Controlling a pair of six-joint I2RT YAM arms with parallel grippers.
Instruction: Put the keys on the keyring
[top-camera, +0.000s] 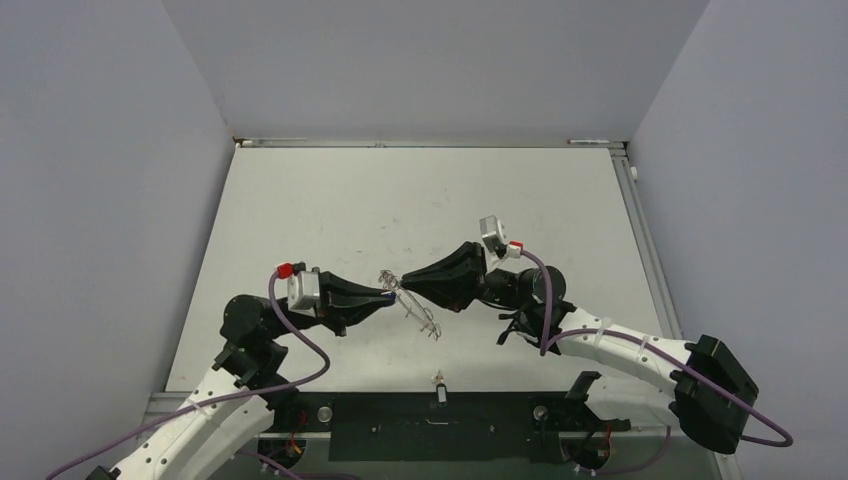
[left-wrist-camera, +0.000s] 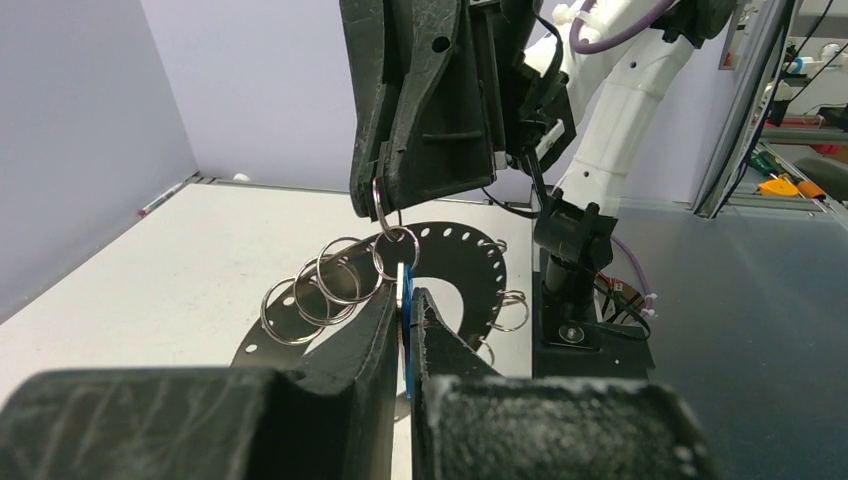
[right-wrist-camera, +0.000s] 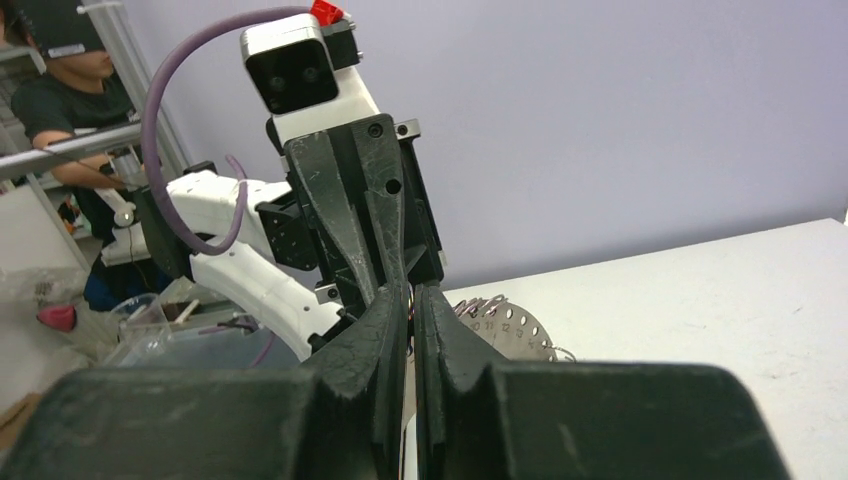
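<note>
The two grippers meet tip to tip over the middle of the table. My left gripper (top-camera: 390, 294) (left-wrist-camera: 408, 300) is shut on the blue-headed key (left-wrist-camera: 404, 330), which stands edge-on between its fingers. The key's tip touches a wire loop (left-wrist-camera: 396, 250) of the keyring (left-wrist-camera: 462, 255) (top-camera: 418, 308). My right gripper (top-camera: 404, 283) (right-wrist-camera: 411, 292) is shut on a neighbouring loop and holds the grey ring tilted above the table. Part of the ring's disc (right-wrist-camera: 512, 326) shows behind the right fingers. A second small key (top-camera: 437, 382) lies at the table's near edge.
The right arm's base and mount (left-wrist-camera: 575, 300) stand close behind the ring in the left wrist view. Walls enclose the white table (top-camera: 420, 190) on three sides. A black strip (top-camera: 430, 415) runs along the near edge between the arm bases.
</note>
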